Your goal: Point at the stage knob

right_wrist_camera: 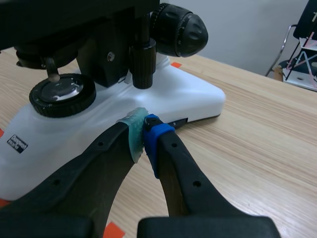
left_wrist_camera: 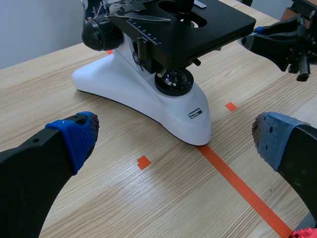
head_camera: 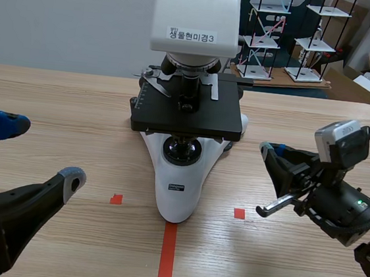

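Stage knob (right_wrist_camera: 143,64): hangs upright under stage (head_camera: 154,112), just ahead of and above right gripper (right_wrist_camera: 143,130), whose fingers are together. Left gripper (left_wrist_camera: 173,136): fingers apart, farther off.

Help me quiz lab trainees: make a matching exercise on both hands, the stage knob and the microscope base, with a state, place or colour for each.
1 left hand
2 right hand
3 stage knob
4 microscope base

a white
b shut
c open
d hangs under the stage

Pairs: 1-c, 2-b, 3-d, 4-a
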Robot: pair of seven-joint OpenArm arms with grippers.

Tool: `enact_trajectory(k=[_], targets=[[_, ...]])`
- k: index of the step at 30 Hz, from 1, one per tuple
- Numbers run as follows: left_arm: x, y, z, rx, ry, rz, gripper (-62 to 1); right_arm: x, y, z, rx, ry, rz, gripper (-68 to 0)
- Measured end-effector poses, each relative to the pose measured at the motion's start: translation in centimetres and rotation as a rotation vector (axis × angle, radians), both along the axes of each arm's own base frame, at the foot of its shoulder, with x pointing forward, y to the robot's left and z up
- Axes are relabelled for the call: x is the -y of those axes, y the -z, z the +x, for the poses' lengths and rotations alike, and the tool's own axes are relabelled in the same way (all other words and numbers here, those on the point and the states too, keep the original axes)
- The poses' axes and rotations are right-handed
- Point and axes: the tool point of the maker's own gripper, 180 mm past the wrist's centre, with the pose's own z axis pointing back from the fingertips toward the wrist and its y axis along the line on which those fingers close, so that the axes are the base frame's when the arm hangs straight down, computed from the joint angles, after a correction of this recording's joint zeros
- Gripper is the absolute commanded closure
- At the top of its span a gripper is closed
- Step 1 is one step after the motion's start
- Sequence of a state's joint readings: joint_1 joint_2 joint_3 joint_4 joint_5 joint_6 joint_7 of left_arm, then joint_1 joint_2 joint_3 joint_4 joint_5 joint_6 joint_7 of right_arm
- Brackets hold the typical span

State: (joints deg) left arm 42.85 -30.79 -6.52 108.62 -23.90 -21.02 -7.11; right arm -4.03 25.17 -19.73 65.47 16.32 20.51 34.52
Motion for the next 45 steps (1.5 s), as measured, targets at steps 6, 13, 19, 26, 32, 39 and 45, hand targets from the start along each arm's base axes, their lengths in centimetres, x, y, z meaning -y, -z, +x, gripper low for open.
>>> enact_trajectory(k=[6,13,19,26,32,39,45], targets=[[0.0,0.0,0.0,0.0,0.0,0.0,-62.3,-0.7,-0.9,1.2,0.052,0.0,0.033,-0.9],[0.0,0.0,0.0,0.0,0.0,0.0,-62.3,-0.8,-0.7,1.8,0.049,0.006,0.039,-0.9],[0.0,0.0,0.0,0.0,0.0,0.0,-62.3,-1.1,-0.6,1.8,0.044,0.008,0.05,-0.9],[0.0,0.0,0.0,0.0,0.0,0.0,-62.3,-1.1,-0.6,1.8,0.044,0.008,0.049,-0.9],[0.0,0.0,0.0,0.0,0.0,0.0,-62.3,-1.1,-0.6,1.8,0.044,0.008,0.049,-0.9],[0.0,0.0,0.0,0.0,0.0,0.0,-62.3,-1.1,-0.6,1.8,0.044,0.008,0.049,-0.9],[0.0,0.0,0.0,0.0,0.0,0.0,-62.3,-1.1,-0.6,1.8,0.044,0.008,0.049,-0.9]])
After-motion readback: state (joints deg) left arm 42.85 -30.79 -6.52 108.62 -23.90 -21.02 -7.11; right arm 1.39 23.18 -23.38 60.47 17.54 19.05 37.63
